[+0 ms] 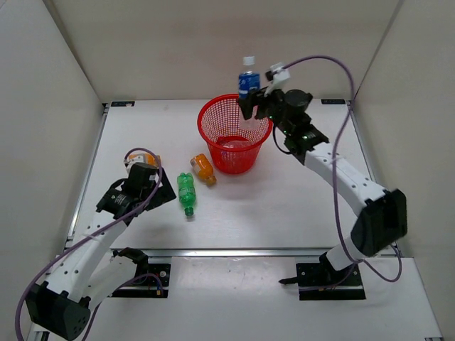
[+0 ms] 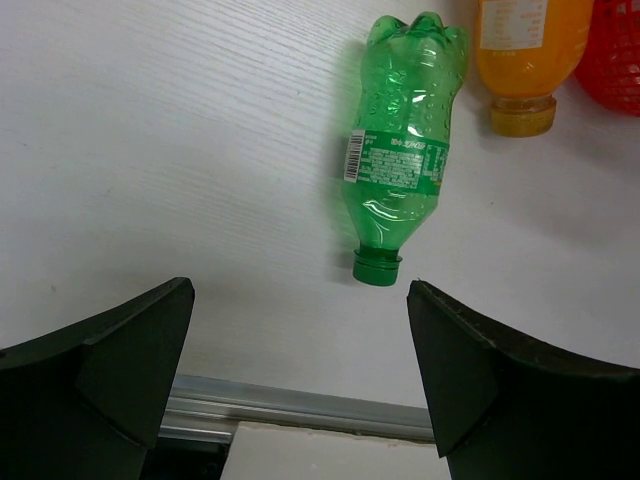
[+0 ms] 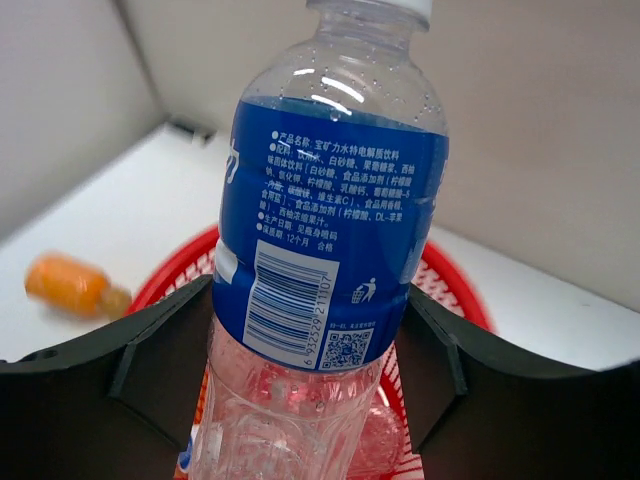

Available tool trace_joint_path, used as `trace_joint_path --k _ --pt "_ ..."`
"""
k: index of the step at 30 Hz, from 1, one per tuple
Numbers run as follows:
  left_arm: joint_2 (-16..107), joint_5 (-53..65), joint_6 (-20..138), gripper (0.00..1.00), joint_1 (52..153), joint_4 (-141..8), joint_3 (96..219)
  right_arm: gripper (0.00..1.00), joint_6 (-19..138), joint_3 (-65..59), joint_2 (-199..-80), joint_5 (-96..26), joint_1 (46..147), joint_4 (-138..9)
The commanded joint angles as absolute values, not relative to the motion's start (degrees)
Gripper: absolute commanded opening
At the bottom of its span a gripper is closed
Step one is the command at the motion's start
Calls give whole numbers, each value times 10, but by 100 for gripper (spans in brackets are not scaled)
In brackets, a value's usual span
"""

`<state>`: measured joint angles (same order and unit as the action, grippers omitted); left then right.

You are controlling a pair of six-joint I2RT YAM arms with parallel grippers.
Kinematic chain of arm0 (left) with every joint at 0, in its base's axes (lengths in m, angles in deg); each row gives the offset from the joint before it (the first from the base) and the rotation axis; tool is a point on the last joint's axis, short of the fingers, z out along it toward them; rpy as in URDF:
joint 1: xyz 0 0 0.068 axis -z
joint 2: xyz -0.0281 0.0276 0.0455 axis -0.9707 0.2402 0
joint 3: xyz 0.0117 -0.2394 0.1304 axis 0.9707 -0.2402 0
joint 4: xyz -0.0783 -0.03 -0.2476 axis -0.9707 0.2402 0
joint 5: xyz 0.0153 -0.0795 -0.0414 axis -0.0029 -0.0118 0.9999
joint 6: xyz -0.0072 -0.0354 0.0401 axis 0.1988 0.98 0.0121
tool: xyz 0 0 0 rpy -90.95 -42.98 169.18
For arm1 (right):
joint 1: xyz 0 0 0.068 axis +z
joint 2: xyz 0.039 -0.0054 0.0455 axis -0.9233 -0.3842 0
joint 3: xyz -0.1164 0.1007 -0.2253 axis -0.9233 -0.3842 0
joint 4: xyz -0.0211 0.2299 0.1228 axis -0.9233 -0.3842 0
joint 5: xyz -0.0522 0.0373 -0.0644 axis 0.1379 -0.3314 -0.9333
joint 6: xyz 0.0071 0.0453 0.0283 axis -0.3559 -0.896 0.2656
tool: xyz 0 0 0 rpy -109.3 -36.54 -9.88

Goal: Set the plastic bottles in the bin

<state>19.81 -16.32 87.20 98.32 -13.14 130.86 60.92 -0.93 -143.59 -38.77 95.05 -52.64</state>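
top view: right arm reaches to the back of the desk [image 1: 298, 199]. right fingers [image 1: 246, 108] are clamped on the blue-label bottle [image 1: 249, 79], which is upright with its white cap up, over the far-right rim of the bin [image 1: 207, 121]. bin stands upright, mid-desk toward the back. something clear lies in its bottom; can't tell how many pieces. orange bottle [image 1: 204, 169] lies on the desk just beside the bin's near-left base; contact not resolvable. green bottle [image 1: 186, 192] lies near it, cap toward the arm bases. left fingers [image 1: 162, 195] sit low, just left of the green bottle. a second orange bit [image 1: 154, 160] peeks out behind the left wrist, mostly hidden.

left wrist: left fingers [image 2: 120, 360] are spread wide with nothing between them. green bottle [image 2: 400, 160] lies flat on the desk [image 2: 150, 150] ahead of the gap, toward the right finger, cap nearest the camera and not touching either finger. orange bottle [image 2: 525, 50] is beyond it at top right, cap also this way. a sliver of the bin [image 2: 615, 40] shows in the corner.

right wrist: right fingers [image 3: 150, 370] are closed on the blue-label bottle [image 3: 330, 250], one on each side at the label's lower edge. it is clear plastic with droplets inside. the bin [image 3: 450, 280] is directly below and behind it, with a clear bottle visible down inside. orange bottle [image 3: 70, 283] is blurred, out on the desk to the left.
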Motion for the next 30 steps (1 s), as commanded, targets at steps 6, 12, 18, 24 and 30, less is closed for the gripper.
trace_joint_path --k 6,12,18,24,30 --pt "213 -122 893 99 989 -177 1285 56 707 37 -1551 -271 975 -519" --pt "253 -114 891 99 997 -229 1276 99 721 31 -1523 -305 976 -543" --pt "329 -106 886 98 1002 -294 1285 99 703 -33 -1419 -354 953 -552" --pt "463 -116 878 99 1021 -362 1310 99 701 -107 -1315 -417 933 -629" --pt "557 -168 871 99 1048 -381 1338 99 630 -216 -1179 -428 885 -680"
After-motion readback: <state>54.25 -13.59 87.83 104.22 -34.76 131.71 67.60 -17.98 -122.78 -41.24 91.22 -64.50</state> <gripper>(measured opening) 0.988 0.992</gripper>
